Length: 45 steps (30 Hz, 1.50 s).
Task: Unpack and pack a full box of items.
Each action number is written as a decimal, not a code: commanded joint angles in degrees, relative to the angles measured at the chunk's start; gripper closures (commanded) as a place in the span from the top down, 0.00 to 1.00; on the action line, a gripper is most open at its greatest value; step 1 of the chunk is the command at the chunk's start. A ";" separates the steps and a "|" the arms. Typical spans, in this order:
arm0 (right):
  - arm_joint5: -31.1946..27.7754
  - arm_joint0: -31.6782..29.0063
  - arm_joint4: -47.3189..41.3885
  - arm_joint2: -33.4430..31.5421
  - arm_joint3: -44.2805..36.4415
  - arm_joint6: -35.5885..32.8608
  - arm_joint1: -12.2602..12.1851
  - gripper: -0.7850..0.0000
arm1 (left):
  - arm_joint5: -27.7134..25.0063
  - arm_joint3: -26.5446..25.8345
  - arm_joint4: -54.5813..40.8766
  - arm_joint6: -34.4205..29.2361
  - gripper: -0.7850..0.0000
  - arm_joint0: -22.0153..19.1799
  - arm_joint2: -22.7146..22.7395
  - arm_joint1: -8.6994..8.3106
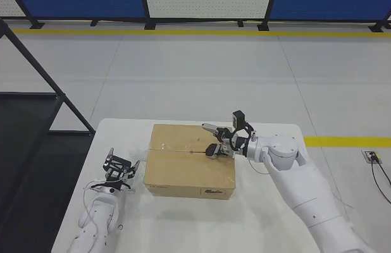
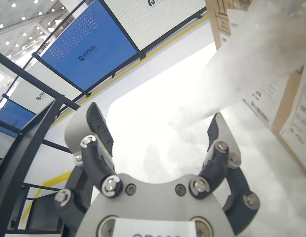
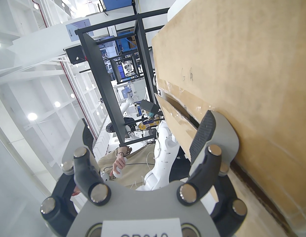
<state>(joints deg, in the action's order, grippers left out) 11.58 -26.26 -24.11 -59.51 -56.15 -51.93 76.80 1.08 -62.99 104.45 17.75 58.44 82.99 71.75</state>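
Nearest the robot, the left pincer [image 1: 121, 166] is low over the counter [image 1: 265, 209] just beside the box's left wall. Its fingers are spread apart with nothing between them, and it is moving away from the carton. The box [image 1: 183, 158] lies in the middle of the counter with its top flaps down, so unpacking appears not to have begun. Farther in, the right pincer [image 1: 211, 139] is over the lid at the centre seam [image 1: 183, 150], jaws wide and empty. In the right wrist view one finger [image 3: 202, 134] lies right at the seam [image 3: 177, 104], where one flap edge stands slightly proud. That looks like a placement for prying the flap up. Beyond the counter, a yellow floor line [image 1: 183, 31] runs before blue and white panels [image 1: 81, 7].
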 commanded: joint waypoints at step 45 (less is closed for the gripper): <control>-1.98 0.98 -0.57 0.48 3.36 -1.46 0.71 1.00 | -8.77 -21.65 0.35 -2.57 1.00 18.09 12.56 -4.01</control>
<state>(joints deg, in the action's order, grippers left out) 9.66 -25.12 -24.78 -58.96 -52.60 -53.44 77.55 -7.68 -84.64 104.80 15.19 76.54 95.55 67.74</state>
